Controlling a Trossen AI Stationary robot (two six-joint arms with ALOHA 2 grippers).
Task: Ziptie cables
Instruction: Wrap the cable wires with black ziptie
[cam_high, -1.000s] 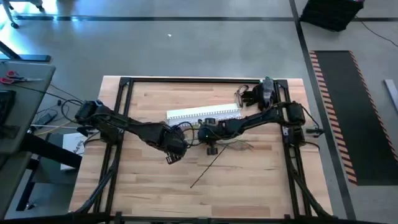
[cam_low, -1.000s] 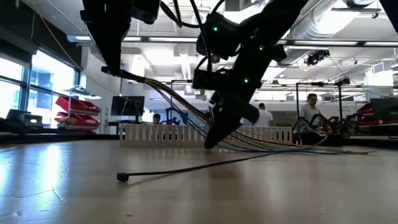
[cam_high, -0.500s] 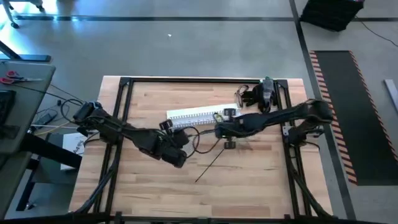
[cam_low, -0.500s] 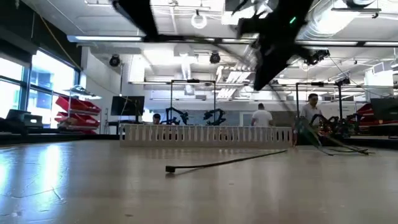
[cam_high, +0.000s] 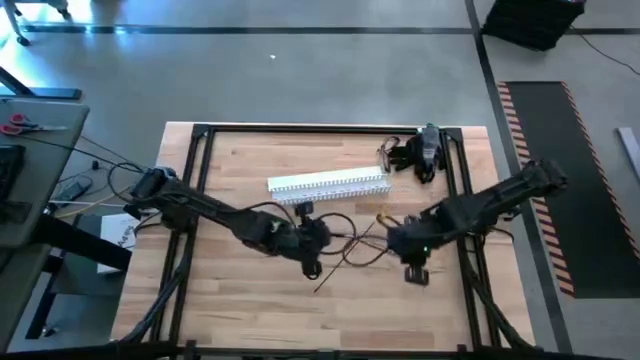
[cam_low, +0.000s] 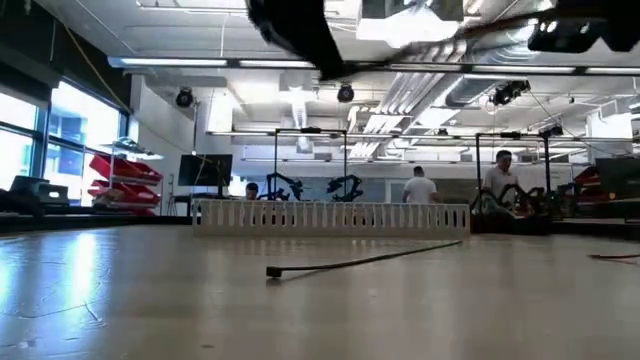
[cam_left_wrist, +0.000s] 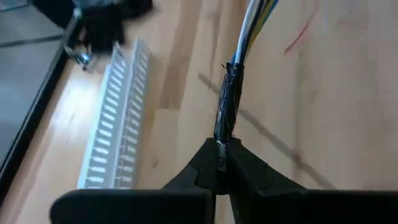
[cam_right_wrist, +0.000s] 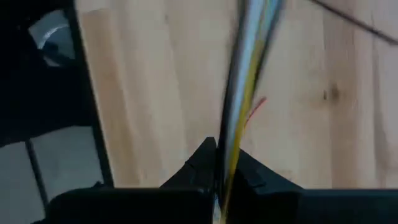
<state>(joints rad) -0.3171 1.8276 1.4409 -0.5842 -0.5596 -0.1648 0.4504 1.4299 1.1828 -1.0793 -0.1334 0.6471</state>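
Above the wooden surface (cam_high: 240, 300), my left pincer (cam_left_wrist: 221, 163) is clamped on the taped end of the cables (cam_left_wrist: 227, 106), held in the air near the white slotted channel (cam_high: 328, 183). Further right, my right pincer (cam_right_wrist: 217, 163) grips the bundle's other end.

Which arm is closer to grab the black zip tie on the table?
Probably the left. The left gripper hangs almost over the zip tie; the right gripper is farther off. Both are shut on the cables, so it must let go first.
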